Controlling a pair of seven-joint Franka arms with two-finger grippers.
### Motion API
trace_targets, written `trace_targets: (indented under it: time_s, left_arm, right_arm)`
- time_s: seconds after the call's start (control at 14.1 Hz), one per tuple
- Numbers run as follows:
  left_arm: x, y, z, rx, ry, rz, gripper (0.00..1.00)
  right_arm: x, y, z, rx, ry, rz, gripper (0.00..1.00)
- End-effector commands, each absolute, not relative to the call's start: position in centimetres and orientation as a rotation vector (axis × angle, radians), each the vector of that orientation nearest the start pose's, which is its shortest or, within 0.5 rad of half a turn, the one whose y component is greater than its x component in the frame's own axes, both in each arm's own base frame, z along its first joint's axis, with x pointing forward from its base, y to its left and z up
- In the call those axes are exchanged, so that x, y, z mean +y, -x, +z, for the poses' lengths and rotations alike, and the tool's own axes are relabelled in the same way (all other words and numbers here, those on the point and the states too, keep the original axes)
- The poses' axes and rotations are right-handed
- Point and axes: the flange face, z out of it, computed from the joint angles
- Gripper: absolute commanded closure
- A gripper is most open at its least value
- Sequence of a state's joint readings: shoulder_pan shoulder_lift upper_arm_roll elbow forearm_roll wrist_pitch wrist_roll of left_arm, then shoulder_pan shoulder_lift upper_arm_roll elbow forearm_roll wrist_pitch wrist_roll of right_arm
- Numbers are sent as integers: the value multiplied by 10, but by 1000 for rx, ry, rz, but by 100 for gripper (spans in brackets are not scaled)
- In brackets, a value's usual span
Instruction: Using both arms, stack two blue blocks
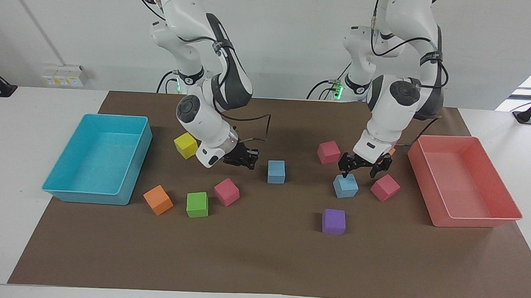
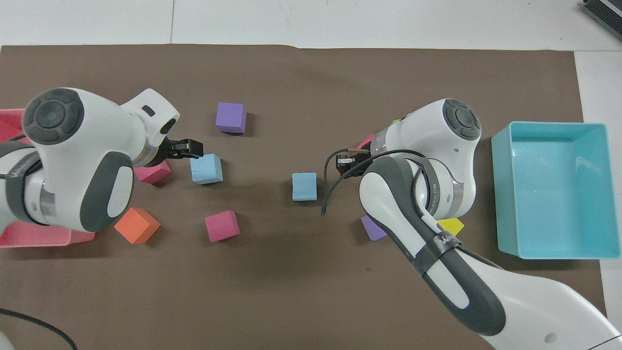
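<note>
Light-blue foam cubes sit apart on the brown mat in the facing view: one blue block (image 1: pixel 276 172) mid-table, beside the right gripper (image 1: pixel 247 159), whose fingertips meet on nothing; the other blue block (image 1: pixel 345 185) lies under the left gripper (image 1: pixel 359 167), spread wide just above it. In the overhead view, the left gripper (image 2: pixel 190 148) covers that cube's (image 2: pixel 206 168) corner; the right gripper (image 2: pixel 346 160) is beside the mid-table cube (image 2: pixel 304 186).

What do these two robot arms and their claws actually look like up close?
Both the left arm and the right arm have glossy white rounded shells, dark grey bands and round grey joint caps. Thin black cables loop along them. Each ends in a small black claw: the left claw and the right claw. One band bears white lettering.
</note>
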State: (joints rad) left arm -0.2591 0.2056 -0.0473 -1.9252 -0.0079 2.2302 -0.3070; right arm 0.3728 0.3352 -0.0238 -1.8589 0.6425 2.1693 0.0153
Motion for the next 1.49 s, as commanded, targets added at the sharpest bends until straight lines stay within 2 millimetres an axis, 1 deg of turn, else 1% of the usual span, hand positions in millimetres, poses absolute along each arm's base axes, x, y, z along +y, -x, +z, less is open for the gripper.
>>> trace_targets:
  time_s: [0.0, 0.07, 0.28, 0.36, 0.43, 0.5, 0.71, 0.85, 0.99, 1.28, 1.35, 1.42]
  left_arm:
    - [-190, -585, 375, -51, 3173, -176, 0]
    - [-188, -582, 368, -63, 3171, -169, 0]
    - [-189, -577, 358, -62, 3171, -160, 0]
    - [-197, -574, 354, -53, 3172, -159, 0]
    - [-198, -571, 346, -52, 3173, -163, 0]
    - [-197, -570, 345, -55, 3176, -179, 0]
    - [-194, -567, 334, -64, 3175, -170, 0]
    - [-196, -568, 323, -64, 3175, -165, 0]
    - [-195, -570, 315, -71, 3176, -169, 0]
    - [-192, -571, 313, -79, 3175, -162, 0]
    - [-190, -571, 313, -83, 3174, -163, 16]
    - [-188, -572, 313, -86, 3174, -163, 50]
  right_arm:
    - [216, -573, 326, 13, 2528, 141, 100]
    - [215, -572, 323, 10, 2521, 135, 100]
    - [216, -573, 314, -4, 2489, 129, 100]
    - [216, -572, 308, -39, 2484, 115, 100]
    - [215, -571, 301, -53, 2473, 109, 100]
    - [215, -571, 297, -37, 2448, 99, 100]
    - [215, -571, 296, -15, 2434, 95, 100]
    - [215, -570, 283, 44, 2401, 115, 100]
    - [215, -570, 281, 57, 2393, 119, 100]
    - [215, -570, 281, 64, 2395, 118, 100]
    - [214, -570, 279, 69, 2392, 125, 100]
    - [213, -570, 271, 81, 2391, 136, 100]
